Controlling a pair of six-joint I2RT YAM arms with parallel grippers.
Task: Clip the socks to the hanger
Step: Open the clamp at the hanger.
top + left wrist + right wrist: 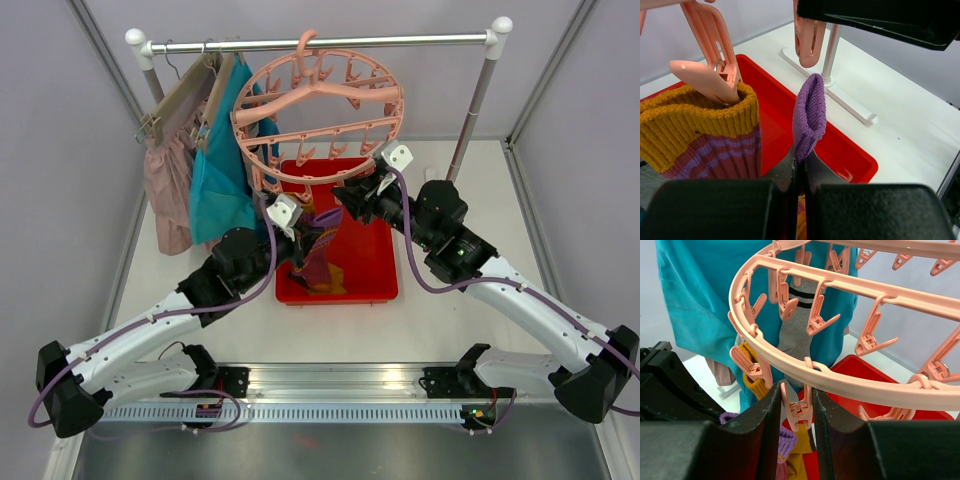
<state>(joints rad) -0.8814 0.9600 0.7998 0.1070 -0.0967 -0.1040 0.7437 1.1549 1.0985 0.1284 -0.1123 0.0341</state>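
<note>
Holding purple sock [809, 112] pinched in left pincer [800, 170], right pincer [796, 412] closed on a clip [799, 405] at 6 o'clock on the hanger [855, 385].

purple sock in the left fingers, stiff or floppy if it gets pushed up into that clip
Probably floppy: the purple sock stands only a short way above the left gripper's fingers, its ribbed cuff folded over. Likely light and grippy rather than slippery, being knit. Pushed against the clip, it would probably buckle.
</note>
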